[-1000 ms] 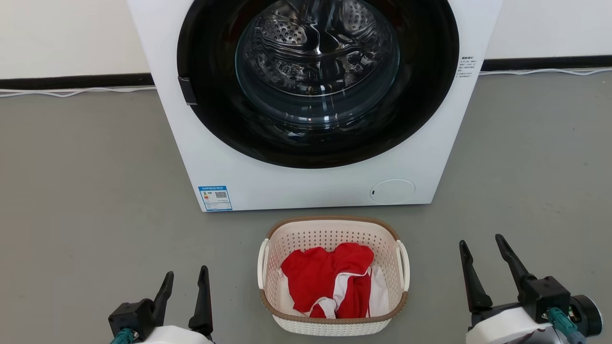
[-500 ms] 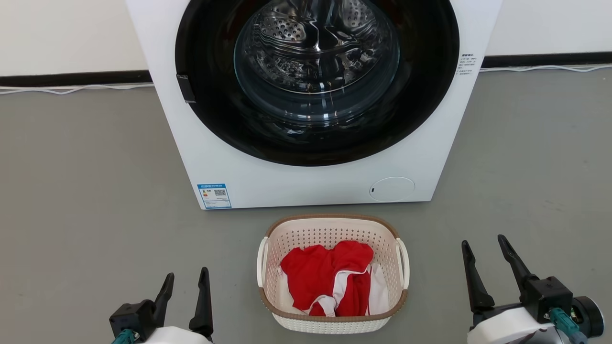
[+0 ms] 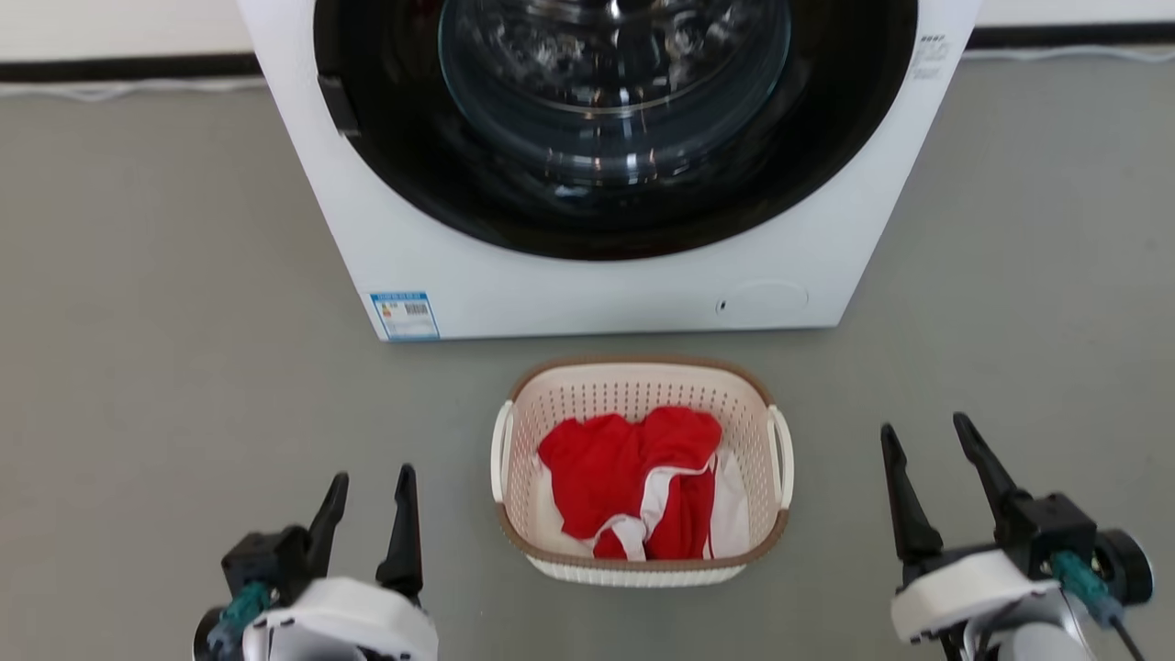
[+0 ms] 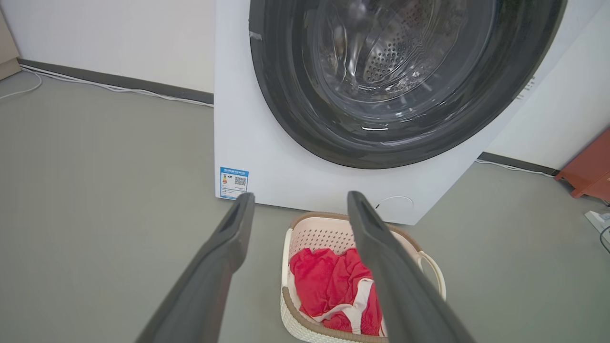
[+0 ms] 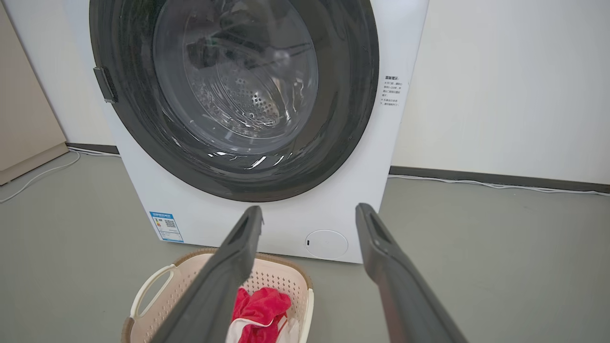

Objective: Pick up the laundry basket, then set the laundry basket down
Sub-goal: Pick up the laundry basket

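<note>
The laundry basket (image 3: 633, 386) stands on the grey floor just in front of the washer, cream-white with a brown rim and two white side handles. Red and white clothes (image 3: 633, 477) lie inside it. My left gripper (image 3: 372, 479) is open at the lower left, well apart from the basket's left handle (image 3: 500, 450). At the lower right my right gripper (image 3: 923, 431) is open too, clear of the right handle (image 3: 782, 454). The basket (image 4: 305, 233) lies below and to the right in the left wrist view, and the basket (image 5: 276, 278) sits low left in the right wrist view.
A white front-loading washer (image 3: 551, 285) with a dark round door (image 3: 615, 119) fills the space behind the basket. White cables (image 3: 119, 89) run along the dark skirting. An orange-red object (image 4: 588, 169) stands to the washer's right. Grey floor spreads on both sides.
The whole head view has shifted: washer and basket sit higher in it and more of both wrists shows, so the camera has tilted down. The basket stays put on the floor; both grippers stay open.
</note>
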